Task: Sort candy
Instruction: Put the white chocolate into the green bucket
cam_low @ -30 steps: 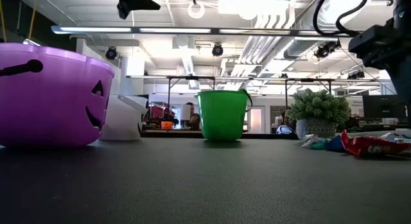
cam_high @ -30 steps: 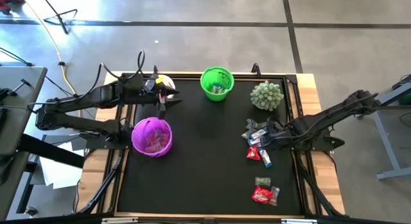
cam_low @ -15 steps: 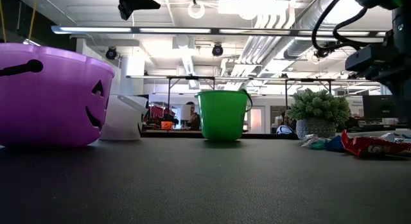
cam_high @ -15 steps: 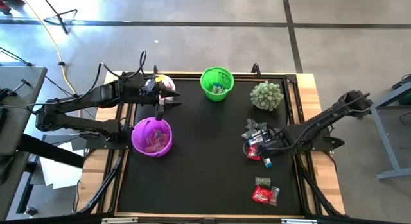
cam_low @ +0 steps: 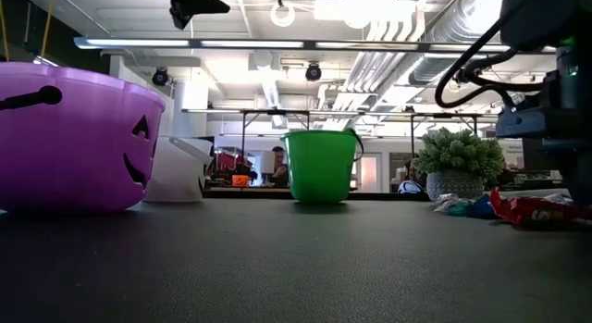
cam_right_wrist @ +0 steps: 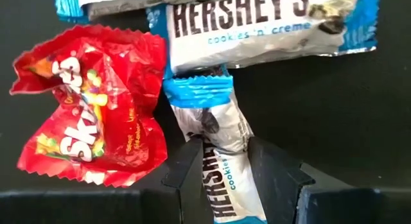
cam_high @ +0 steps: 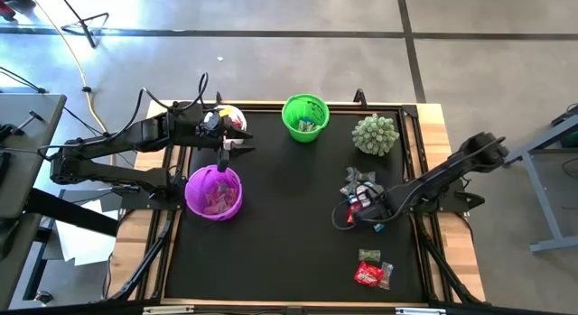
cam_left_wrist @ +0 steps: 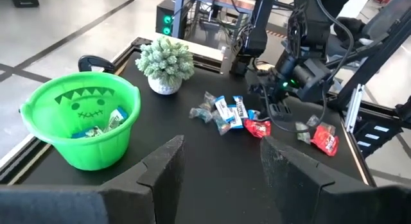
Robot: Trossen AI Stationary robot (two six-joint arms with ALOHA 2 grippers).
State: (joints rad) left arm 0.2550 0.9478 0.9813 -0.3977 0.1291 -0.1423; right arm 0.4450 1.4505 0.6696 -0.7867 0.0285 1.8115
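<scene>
**Right wrist view: jaws straddle a blue-white bar**

Right wrist view shows the right gripper (cam_right_wrist: 225,169) down on the worktop (cam_right_wrist: 334,115), its jaws narrowly set on either side of a blue-white candy bar (cam_right_wrist: 215,131); they touch or nearly touch the wrapper, and whether it is truly clamped cannot be told. A red candy pack (cam_right_wrist: 90,108) lies just beside the bar, and a second blue-white bar (cam_right_wrist: 257,25) lies crosswise beyond it.

Seen from above, that gripper (cam_high: 354,216) sits at about 4 o'clock on the black worktop (cam_high: 289,243), at the near edge of the candy heap (cam_high: 359,184). More candy (cam_high: 372,272) lies near 5 o'clock. A spiky plant (cam_high: 375,134) stands at 2 o'clock, a green bucket (cam_high: 305,117) at 12, a purple bucket (cam_high: 214,191) at 9, both with candy inside.

The left gripper (cam_high: 237,145) hangs between the two buckets, above the purple one's far rim, jaws wide and empty.
</scene>
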